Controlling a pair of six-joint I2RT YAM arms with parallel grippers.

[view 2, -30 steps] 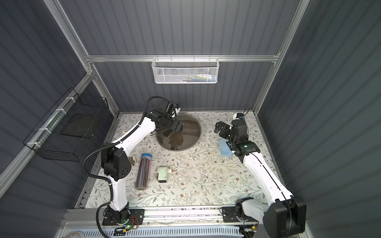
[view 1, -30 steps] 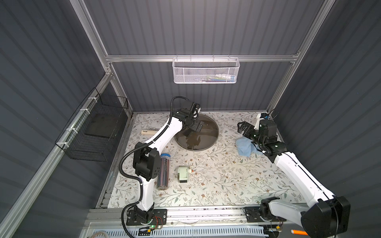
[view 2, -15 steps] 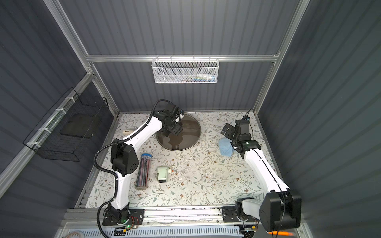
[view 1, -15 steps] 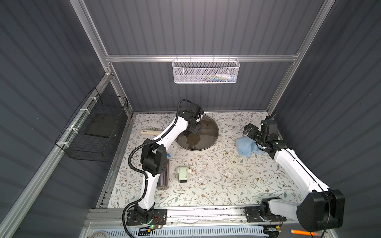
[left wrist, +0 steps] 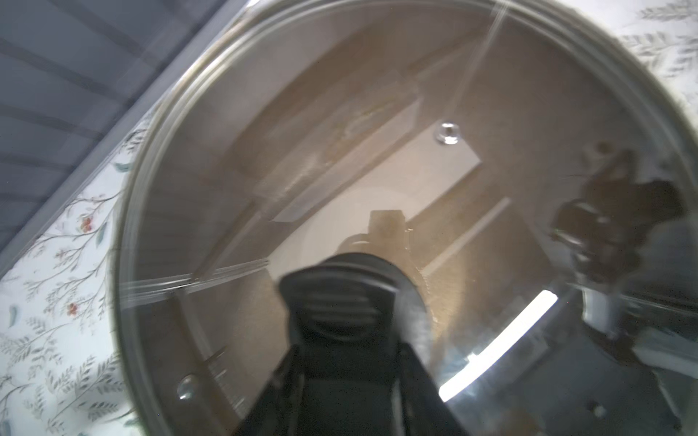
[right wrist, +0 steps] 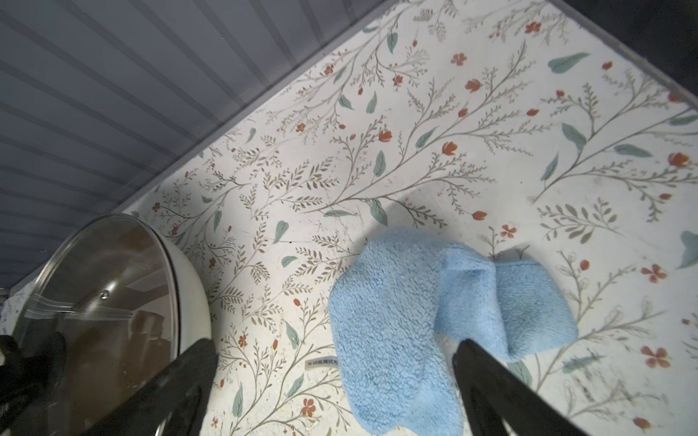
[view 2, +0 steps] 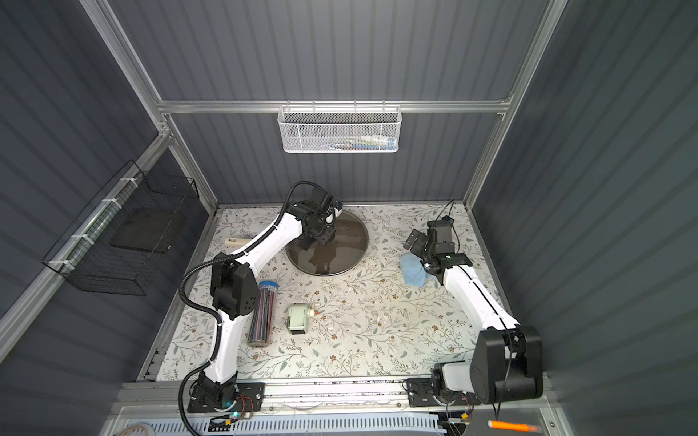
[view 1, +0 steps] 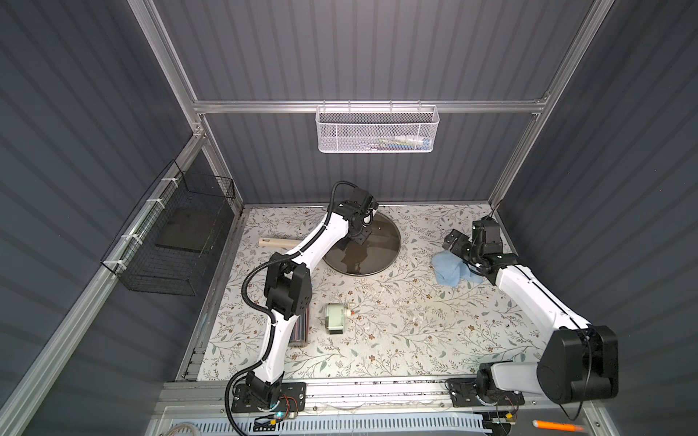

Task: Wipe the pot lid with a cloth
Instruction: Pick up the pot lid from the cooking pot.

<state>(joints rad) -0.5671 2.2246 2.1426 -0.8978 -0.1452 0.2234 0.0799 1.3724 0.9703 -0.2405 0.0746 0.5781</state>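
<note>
Your left gripper (left wrist: 351, 356) sits over the centre of the pot lid (view 1: 377, 241), jaws narrowed to either side of its black handle (left wrist: 351, 298); blur hides whether they press it. Your right gripper (right wrist: 332, 385) hangs with jaws spread wide above the light-blue cloth (right wrist: 385, 309). The cloth lies crumpled on the table (view 1: 396, 321), to the right of the lid and apart from it.
</note>
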